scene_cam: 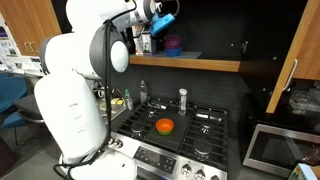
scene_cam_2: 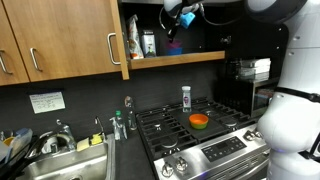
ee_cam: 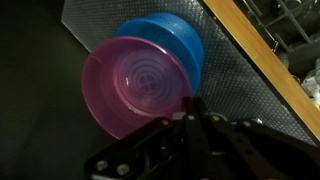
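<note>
Wrist view: tool (ee_cam: pixel 196 112) pressed together on the near rim of the pink bowl (ee_cam: pixel 135 85), which sits on top of a blue bowl (ee_cam: pixel 175 40) on the shelf. I'd judge it light, thin, slippery plastic. Rim pinch is the hold.

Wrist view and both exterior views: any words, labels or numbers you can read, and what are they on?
Nothing can be read.
Wall note: print too small.
Bottle on the shelf: label blurred.
Shaker on the stove: label too small.
Pink bowl, blue bowl: no text shows.
</note>
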